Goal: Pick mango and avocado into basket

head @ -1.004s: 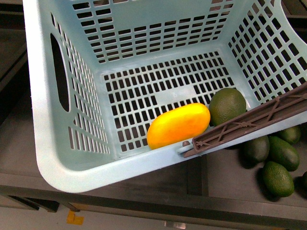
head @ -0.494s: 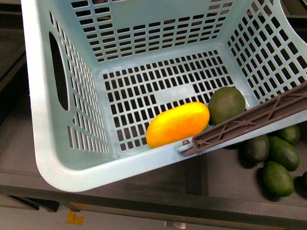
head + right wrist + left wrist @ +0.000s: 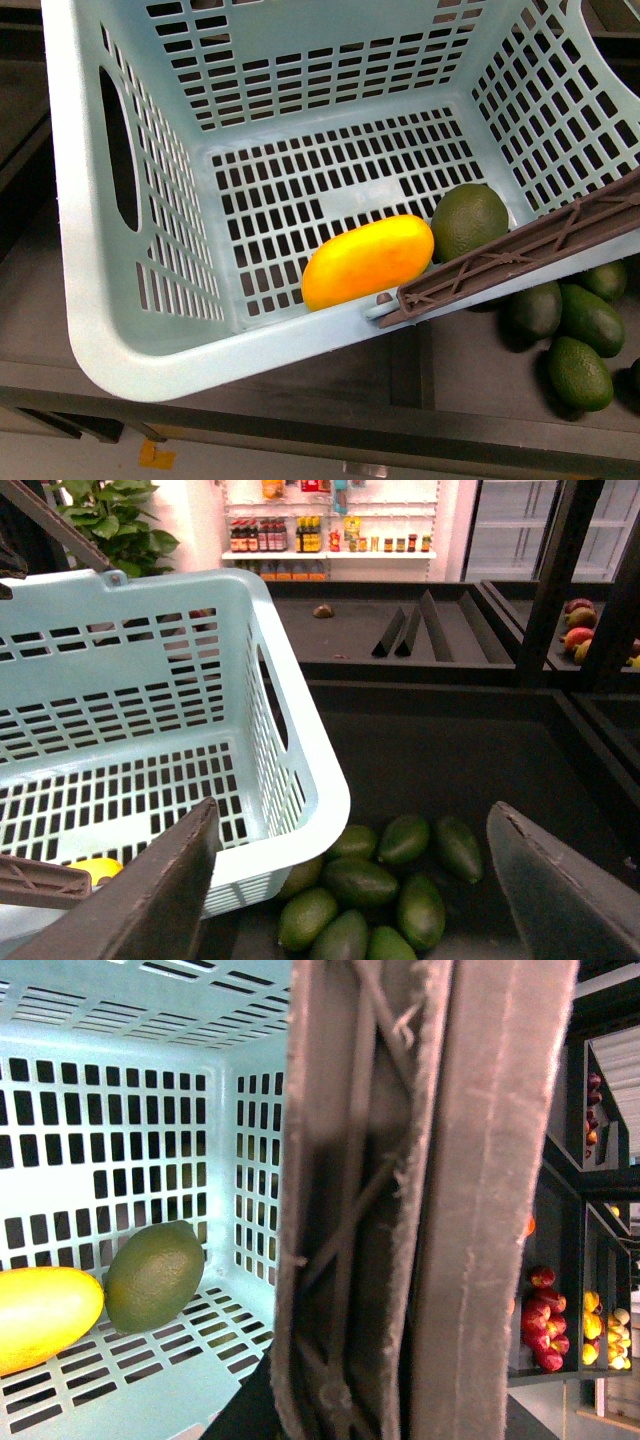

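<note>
The pale teal basket [image 3: 120, 340] fills the front view, tilted. On its slotted floor lie the yellow-orange mango [image 3: 368, 262] and, touching it, a dark green avocado [image 3: 470, 221]. Both also show in the left wrist view, mango [image 3: 40, 1315] and avocado [image 3: 155, 1275]. The brown ribbed handle [image 3: 520, 255] crosses the basket's near corner; in the left wrist view the handle [image 3: 420, 1200] fills the middle, and my left gripper is shut on it, its jaws hidden. My right gripper [image 3: 355, 880] is open and empty above loose avocados [image 3: 360, 885], beside the basket's rim [image 3: 300, 750].
Several more avocados [image 3: 575, 330] lie in a dark bin right of the basket. A dark shelf edge [image 3: 400, 425] runs along the front. Red and yellow fruit [image 3: 545, 1310] sit on shelves beyond. Dark dividers [image 3: 415, 625] and a far shelf of bottles [image 3: 330, 535] stand behind.
The basket has shifted slightly left in the front view, with the mango and avocado moving along inside it. Nothing else has moved.
</note>
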`<action>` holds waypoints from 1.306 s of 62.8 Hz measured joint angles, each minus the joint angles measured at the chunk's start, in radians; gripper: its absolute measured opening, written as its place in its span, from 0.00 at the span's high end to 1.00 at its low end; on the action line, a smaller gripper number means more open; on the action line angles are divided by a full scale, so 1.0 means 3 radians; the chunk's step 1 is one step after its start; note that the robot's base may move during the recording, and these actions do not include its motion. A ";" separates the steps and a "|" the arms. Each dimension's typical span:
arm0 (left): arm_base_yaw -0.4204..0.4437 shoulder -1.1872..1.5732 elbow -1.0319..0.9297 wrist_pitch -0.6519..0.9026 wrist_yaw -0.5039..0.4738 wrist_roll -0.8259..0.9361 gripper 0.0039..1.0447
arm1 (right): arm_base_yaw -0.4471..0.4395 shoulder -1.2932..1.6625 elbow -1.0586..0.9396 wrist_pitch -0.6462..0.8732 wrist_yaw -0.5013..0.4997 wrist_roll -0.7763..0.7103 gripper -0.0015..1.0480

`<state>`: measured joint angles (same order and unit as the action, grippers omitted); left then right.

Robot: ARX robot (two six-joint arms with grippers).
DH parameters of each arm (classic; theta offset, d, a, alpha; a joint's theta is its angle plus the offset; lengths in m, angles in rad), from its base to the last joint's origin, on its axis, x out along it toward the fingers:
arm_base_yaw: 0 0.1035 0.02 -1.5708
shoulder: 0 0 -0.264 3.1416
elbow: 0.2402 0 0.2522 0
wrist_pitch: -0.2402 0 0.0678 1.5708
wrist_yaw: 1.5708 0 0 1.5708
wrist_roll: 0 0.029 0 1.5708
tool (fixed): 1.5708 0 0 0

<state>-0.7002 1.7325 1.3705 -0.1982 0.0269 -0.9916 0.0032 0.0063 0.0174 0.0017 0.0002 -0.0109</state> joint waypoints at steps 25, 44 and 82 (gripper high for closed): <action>-0.0085 0.0093 0.0062 0.0098 -0.1197 -0.0567 0.87 | 0.0000 -0.0001 0.0000 0.0000 -0.0001 0.0003 0.08; 0.0463 0.0693 0.0512 0.0257 -0.1450 -0.0899 0.87 | 0.0000 -0.0003 0.0000 0.0000 -0.0003 0.0003 0.08; 0.1161 0.1882 0.1256 -0.0045 -0.1069 -0.2076 0.87 | 0.0000 -0.0003 0.0000 0.0000 0.0000 0.0003 0.08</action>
<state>-0.3519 2.2971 1.7473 -0.2115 -0.2939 -1.6146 0.0032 0.0055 0.0174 0.0017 0.0002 -0.0101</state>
